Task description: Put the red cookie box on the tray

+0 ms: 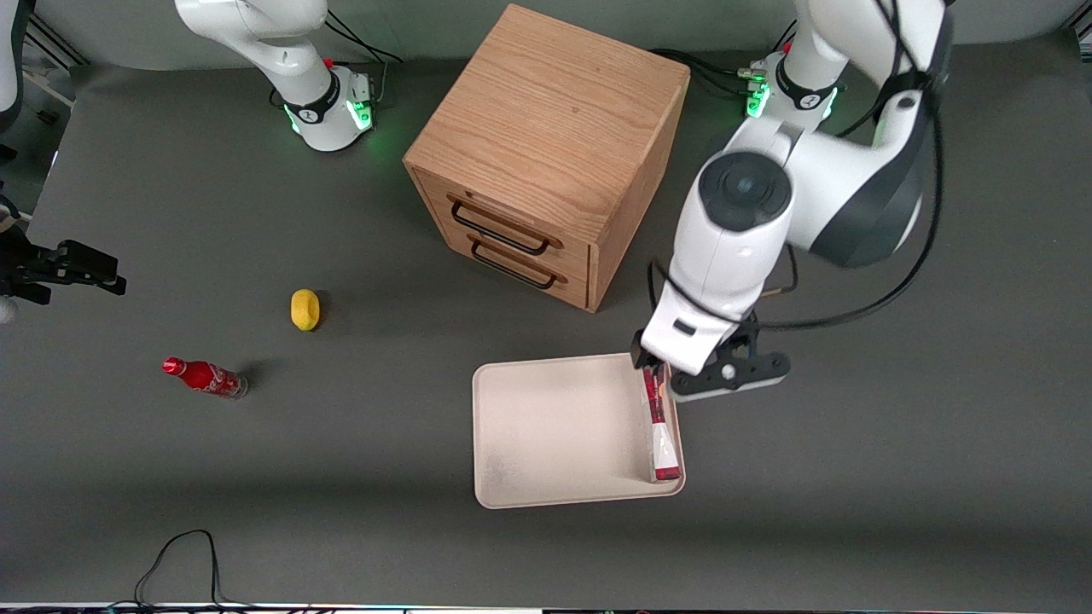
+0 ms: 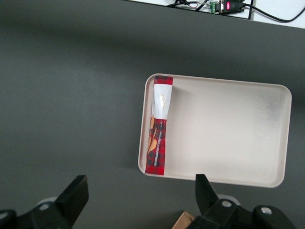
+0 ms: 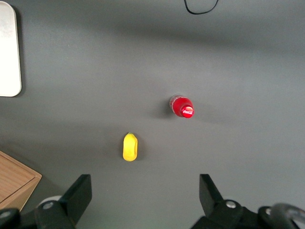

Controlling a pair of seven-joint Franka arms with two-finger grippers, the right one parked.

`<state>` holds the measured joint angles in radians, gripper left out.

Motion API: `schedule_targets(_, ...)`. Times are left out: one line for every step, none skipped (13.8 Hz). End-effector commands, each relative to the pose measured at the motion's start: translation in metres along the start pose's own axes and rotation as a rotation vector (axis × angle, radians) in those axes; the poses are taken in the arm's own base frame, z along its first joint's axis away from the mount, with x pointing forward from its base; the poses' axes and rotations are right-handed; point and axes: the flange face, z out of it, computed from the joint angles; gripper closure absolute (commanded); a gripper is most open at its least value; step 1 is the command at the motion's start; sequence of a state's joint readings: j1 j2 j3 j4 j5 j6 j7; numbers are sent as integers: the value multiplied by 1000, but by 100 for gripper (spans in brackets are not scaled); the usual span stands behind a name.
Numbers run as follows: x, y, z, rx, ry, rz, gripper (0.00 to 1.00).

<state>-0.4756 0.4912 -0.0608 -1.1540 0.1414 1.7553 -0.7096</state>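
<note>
The dark grey table (image 1: 896, 477) carries everything here. Largest on it is the wooden drawer cabinet (image 1: 546, 145), its two black-handled drawers angled toward the front camera. Nearer that camera lies the tray (image 1: 554, 435), pale cream with a low rim. The working arm's gripper (image 2: 138, 198) hovers above the tray's edge at the working arm's end; its jaws stand wide apart and hold nothing (the wrist camera shows both fingers (image 2: 74, 193) well clear of the tray below).

The red cookie box (image 1: 659, 431) lies inside the tray, stretched along the short rim at the working arm's end and touching or just beside it, its white section toward the front camera.

Toward the parked arm's end of the table, well apart from the tray, a small red soda bottle (image 1: 205, 377) stands, and a yellow lemon-shaped object (image 1: 304, 309) lies near it, between bottle and cabinet.
</note>
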Motion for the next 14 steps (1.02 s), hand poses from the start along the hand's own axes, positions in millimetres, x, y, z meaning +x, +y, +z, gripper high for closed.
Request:
schedule_targets(-13, -20, -43, -16, -22, 61, 0)
schedule_targets(-11, -34, -54, -21, -36, 84, 0)
schedule_targets(-7, -54, -60, -19, -66, 106, 0)
schedule_targets(-1, -77, -67, -24, -95, 104, 0)
schedule_targets(4, -99, -72, -16, -116, 92, 0)
schedule_targets(7, -123, -77, -5, -133, 102, 0)
schedule_targets(9, -146, -79, 2, -147, 126, 0)
schedule_targets(13, -170, -79, 8, -158, 139, 0)
schedule_targets(16, -192, -81, 7, -159, 151, 0)
schedule_targets(18, -212, -82, 7, -162, 156, 0)
schedule_targets(20, -229, -82, 7, -164, 164, 0)
schedule_targets(21, -246, -80, 9, -171, 169, 0)
schedule_targets(20, -258, -77, 7, -172, 174, 0)
schedule_targets(20, -270, -73, 5, -172, 169, 0)
